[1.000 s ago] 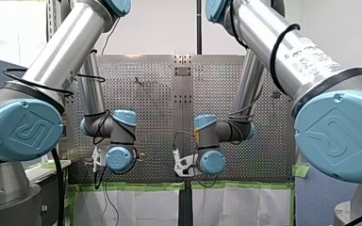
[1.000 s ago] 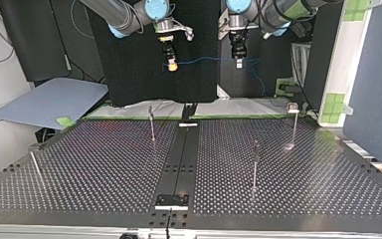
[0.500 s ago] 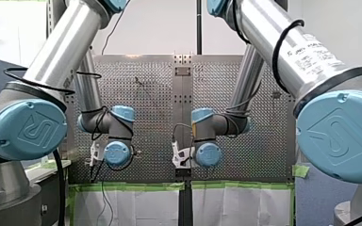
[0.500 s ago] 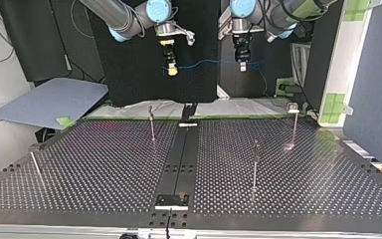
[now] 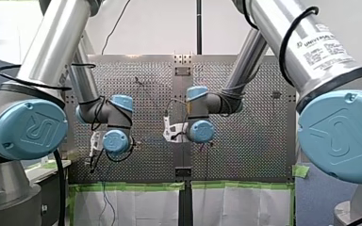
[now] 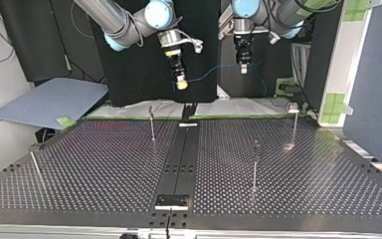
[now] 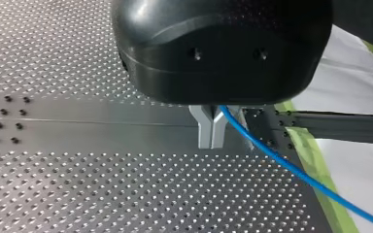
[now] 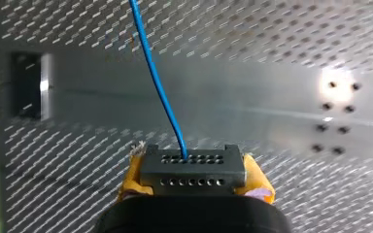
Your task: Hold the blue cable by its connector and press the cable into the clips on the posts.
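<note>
In the right wrist view my right gripper [image 8: 193, 183] is shut, its yellow pads [image 8: 132, 177] clamping a dark connector block [image 8: 193, 167]. The blue cable [image 8: 156, 87] leaves the block and runs ahead over the table. In the top view this gripper [image 6: 181, 83] hangs tilted above the table's far edge. The cable [image 6: 213, 72] stretches from it to my left gripper [image 6: 243, 67], which is further right. The left wrist view shows that gripper's metal fingers [image 7: 212, 130] shut on the cable [image 7: 291, 171]. Three thin posts [image 6: 151, 124] [image 6: 255, 164] [image 6: 294, 122] stand below, apart from the cable.
A black rail [image 6: 179, 159] runs down the middle of the perforated table [image 6: 89, 169]. A thin rod [image 6: 35, 168] leans at the top view's left edge. A blue-grey sheet [image 6: 49, 102] lies beyond the table's far left corner. Green tape [image 6: 129, 118] lines the far edge.
In the top view my right gripper has come down and to the right with the connector, tilting. My left gripper has moved a little down that view. The cable now slopes between them.
</note>
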{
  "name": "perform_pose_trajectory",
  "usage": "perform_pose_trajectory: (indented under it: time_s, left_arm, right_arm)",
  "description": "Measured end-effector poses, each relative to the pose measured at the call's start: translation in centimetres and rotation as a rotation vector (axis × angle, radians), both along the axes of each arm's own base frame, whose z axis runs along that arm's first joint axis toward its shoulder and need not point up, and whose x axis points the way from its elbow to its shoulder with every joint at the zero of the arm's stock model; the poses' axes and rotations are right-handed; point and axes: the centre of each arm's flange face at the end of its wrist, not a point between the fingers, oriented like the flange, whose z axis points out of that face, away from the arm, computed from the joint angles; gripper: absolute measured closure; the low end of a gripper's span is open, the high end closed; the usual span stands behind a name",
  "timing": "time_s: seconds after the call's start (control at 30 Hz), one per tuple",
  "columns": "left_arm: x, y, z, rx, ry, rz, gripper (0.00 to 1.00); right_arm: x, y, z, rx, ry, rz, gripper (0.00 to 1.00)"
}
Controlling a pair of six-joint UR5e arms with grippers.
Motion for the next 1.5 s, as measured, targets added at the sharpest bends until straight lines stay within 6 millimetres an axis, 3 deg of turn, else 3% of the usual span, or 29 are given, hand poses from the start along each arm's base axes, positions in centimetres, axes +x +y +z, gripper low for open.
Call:
perform_pose_trajectory:
  time_s: [0.23,0.63,0.97,1.5]
  left_arm:
    - [1.6,-0.1,2.6,-0.047,-0.034,0.021,1.0]
    - [5.0,-0.3,8.8,-0.117,-0.119,0.051,1.0]
    - [5.0,0.6,12.1,-0.127,-0.133,0.067,1.0]
    - [5.0,1.8,17.8,-0.164,-0.169,0.061,1.0]
  right_arm:
    - [1.6,-0.9,3.8,-0.032,-0.024,0.028,1.0]
    - [2.8,-1.8,5.7,-0.044,-0.026,0.033,1.0]
    - [3.5,-2.1,6.6,-0.051,-0.023,0.047,1.0]
    - [6.6,-3.3,11.3,-0.082,-0.049,0.076,1.0]
